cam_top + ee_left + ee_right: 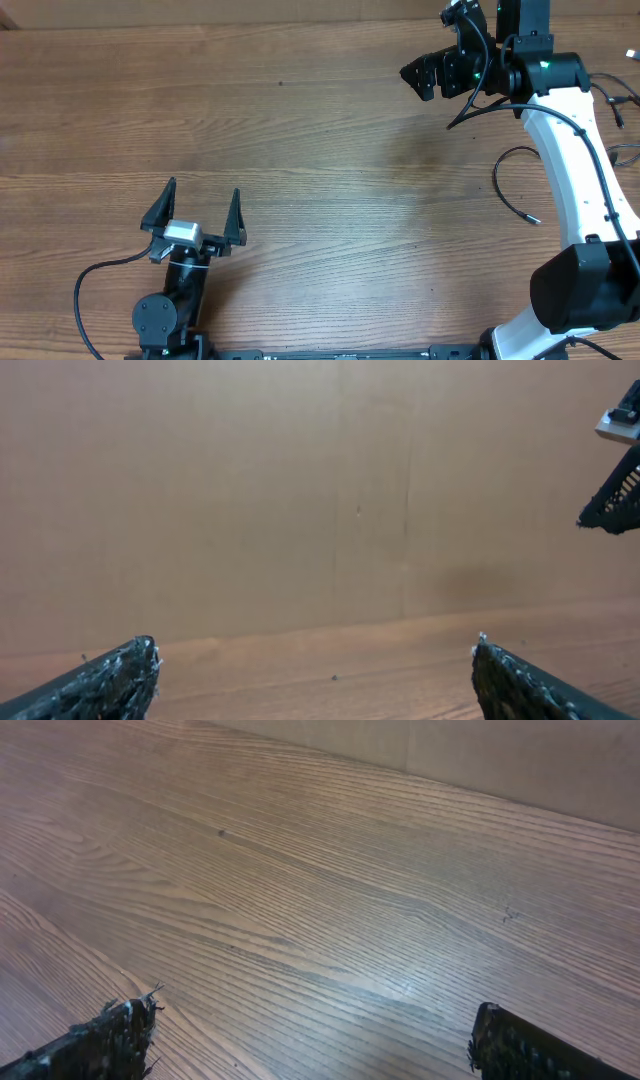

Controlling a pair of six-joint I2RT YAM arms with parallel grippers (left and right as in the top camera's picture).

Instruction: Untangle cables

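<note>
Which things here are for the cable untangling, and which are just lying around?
For the job: thin black cables at the right edge; left tool and right tool, both open.
Just there: wooden table; thick black wire on the left arm.

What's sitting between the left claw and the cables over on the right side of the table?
Nothing visible blocks the nearest cable: only bare table lies between it and the open left claw. The other cables lie past the right arm's white link, which would likely block a straight reach to them.
</note>
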